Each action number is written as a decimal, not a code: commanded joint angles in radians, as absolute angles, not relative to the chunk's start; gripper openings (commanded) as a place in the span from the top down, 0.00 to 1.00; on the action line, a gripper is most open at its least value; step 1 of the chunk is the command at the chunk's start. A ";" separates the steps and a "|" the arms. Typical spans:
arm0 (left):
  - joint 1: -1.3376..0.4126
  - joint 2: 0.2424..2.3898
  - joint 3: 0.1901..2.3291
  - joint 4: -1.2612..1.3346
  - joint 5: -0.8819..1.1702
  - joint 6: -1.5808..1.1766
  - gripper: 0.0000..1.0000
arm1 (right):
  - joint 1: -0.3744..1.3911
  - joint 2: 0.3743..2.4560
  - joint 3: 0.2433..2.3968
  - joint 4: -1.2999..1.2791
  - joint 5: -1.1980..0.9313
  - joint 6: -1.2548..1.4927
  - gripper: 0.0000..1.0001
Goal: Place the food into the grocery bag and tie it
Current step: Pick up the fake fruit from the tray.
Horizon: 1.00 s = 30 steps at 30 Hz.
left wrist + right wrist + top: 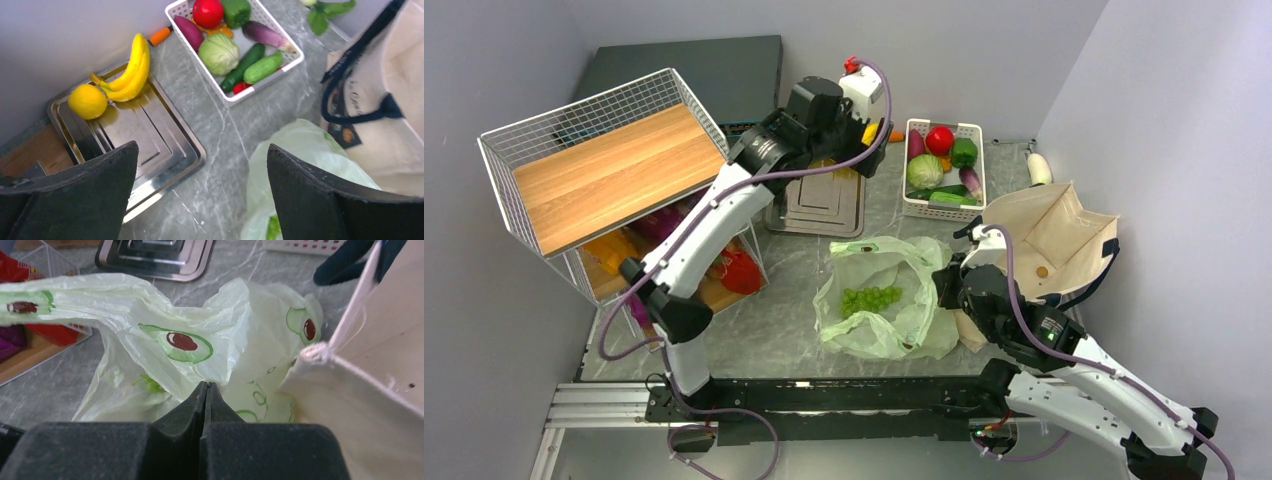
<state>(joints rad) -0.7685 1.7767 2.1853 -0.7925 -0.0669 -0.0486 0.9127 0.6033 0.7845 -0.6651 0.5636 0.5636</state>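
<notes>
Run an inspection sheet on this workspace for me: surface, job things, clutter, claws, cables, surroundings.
Surface: grey marbled tabletop, no spills seen.
Job's things: pale-green avocado-print plastic bag lying open with green grapes inside; yellow bananas and yellow lemon on the steel tray.
Clutter: white plastic basket of vegetables; beige canvas tote beside the bag; wire rack with a wooden shelf.
Claws: left claw open and empty above the tray; right claw shut, apparently pinching the bag's film.
Cables: purple cable looped along each arm.
Surroundings: plain grey walls.
</notes>
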 commanded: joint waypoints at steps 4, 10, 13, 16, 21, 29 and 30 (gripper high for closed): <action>-0.692 1.935 2.280 -0.672 -0.060 0.028 0.01 | 0.911 0.556 0.727 -0.681 0.457 0.688 1.00; -0.665 2.050 2.311 -0.558 -0.117 0.100 0.01 | 0.911 0.575 0.721 -0.676 0.426 0.699 1.00; -0.652 2.122 2.334 -0.497 -0.118 0.154 0.01 | 0.912 0.587 0.723 -0.679 0.415 0.706 1.00; -0.638 2.188 2.333 -0.428 -0.113 0.197 0.01 | 0.912 0.586 0.719 -0.687 0.400 0.718 1.00; -0.611 2.266 2.332 -0.337 -0.070 0.220 0.00 | 0.912 0.569 0.697 -0.706 0.389 0.744 1.00; -0.571 2.358 2.317 -0.229 -0.051 0.271 0.00 | 0.911 0.572 0.664 -0.696 0.377 0.784 1.00; -0.565 2.367 2.314 -0.217 -0.045 0.269 0.01 | 0.912 0.575 0.661 -0.694 0.373 0.784 1.00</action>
